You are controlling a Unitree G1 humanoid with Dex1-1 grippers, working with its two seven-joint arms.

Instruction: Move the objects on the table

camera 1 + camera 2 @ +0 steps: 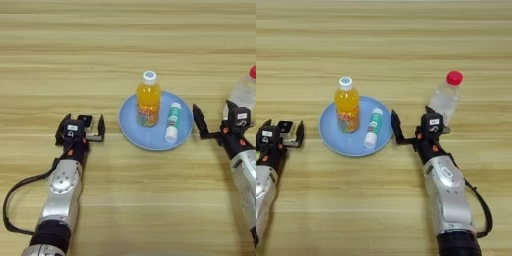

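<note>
A round light-blue plate (131,126) lies mid-table. On it an orange-juice bottle (148,102) with a white cap stands upright, and a white-and-green tube (173,122) lies beside it to the right. Left of the plate, my left gripper (83,128) is open, with a small black cube with a white rim (86,120) between its spread fingers. My right gripper (412,122) is open just right of the plate, its left finger close to the plate's rim and nothing between its fingers.
A clear plastic bottle (447,97) with a red cap stands right behind my right gripper's outer finger. Light wooden table (125,45) stretches bare above the plate. A black cable (15,200) loops beside my left forearm.
</note>
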